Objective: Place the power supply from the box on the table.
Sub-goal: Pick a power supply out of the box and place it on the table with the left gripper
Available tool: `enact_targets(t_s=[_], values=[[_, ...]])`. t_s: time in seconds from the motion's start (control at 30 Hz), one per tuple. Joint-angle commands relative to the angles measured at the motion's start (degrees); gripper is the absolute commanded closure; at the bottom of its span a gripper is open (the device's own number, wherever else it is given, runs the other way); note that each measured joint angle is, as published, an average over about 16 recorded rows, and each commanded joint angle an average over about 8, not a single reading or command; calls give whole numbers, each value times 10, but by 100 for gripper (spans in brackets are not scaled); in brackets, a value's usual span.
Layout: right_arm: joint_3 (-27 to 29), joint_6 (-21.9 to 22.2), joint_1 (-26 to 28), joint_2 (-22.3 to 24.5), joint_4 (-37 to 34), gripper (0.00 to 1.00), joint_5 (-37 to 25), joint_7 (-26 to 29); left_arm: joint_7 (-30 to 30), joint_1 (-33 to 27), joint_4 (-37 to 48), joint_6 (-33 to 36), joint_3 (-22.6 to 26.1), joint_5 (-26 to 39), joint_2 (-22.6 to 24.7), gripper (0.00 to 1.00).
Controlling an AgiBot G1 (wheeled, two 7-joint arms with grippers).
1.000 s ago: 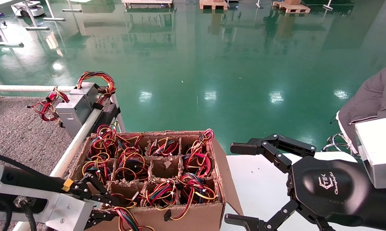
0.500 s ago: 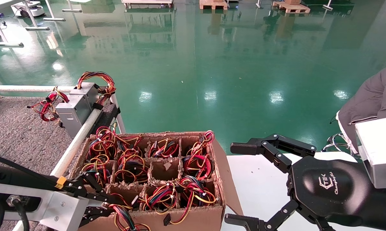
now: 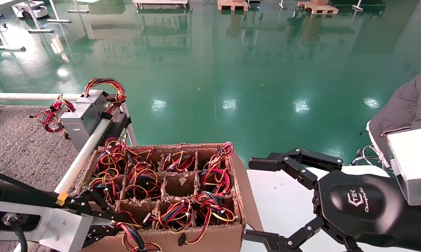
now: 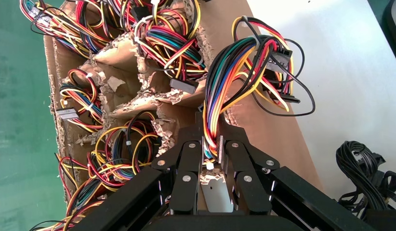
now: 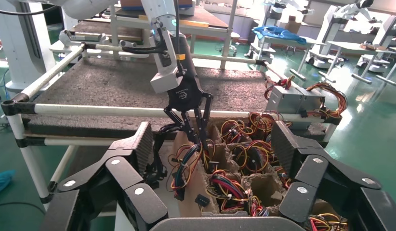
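Left gripper (image 4: 211, 155) clamping wire bundle (image 4: 234, 77) over box (image 3: 203, 239), right gripper (image 3: 257, 201) spread

left gripper (image 3: 107, 224) closed tighter on the wires (image 3: 137, 238) | right gripper (image 3: 263, 201) closed slightly

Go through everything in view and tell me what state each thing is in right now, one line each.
Left gripper: shut on the wire bundle at the box's near corner.
Wire bundle: pinched between the fingers, looping over the box edge.
Right gripper: open, holding nothing, over the white tabletop.
Box: open-topped, most cells full of wires, centre cell empty.
Two power supplies: resting on the grey table's corner by the rail.
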Motion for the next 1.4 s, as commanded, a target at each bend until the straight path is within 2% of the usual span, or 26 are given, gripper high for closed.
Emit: enact_targets(t_s=[0.03,0.83,1.4], values=[[0,0,0,0,0,100,0,0,0,0,0,0,0,0,0,100],[0,0,0,0,0,100,0,0,-3,-3,3,-5,-3,4,-5,100],[0,0,0,0,0,100,0,0,-17,-27,8,-36,-42,4,-20,100]])
